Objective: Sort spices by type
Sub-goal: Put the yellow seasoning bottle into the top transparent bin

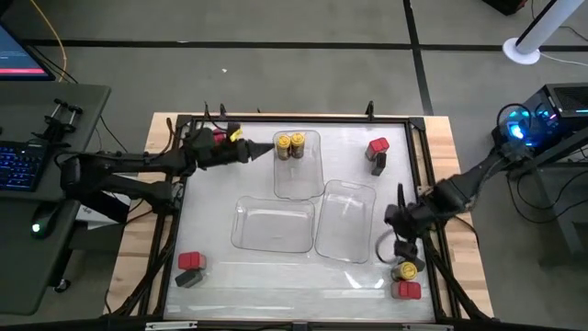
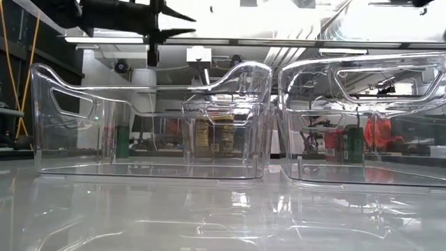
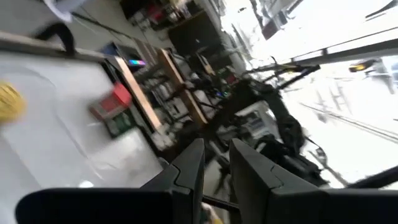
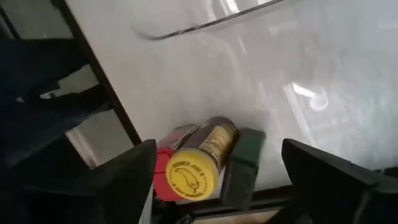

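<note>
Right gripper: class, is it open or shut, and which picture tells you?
Open. In the right wrist view, the right gripper has its two dark fingers standing wide apart, with a yellow-lidded jar between them, apparently untouched.

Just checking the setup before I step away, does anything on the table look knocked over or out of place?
No, nothing looks knocked over. In the right wrist view, a yellow-lidded jar stands upright at the table's near right corner, wedged between a red-topped container and a dark container. The two yellow-lidded jars in the far tray stand upright. No spill shows.

Three clear plastic trays [image 1: 273, 225] sit mid-table [image 1: 220, 198], one toward 12 o'clock; a keyboard [image 1: 20, 168] lies off at 9 o'clock.
</note>
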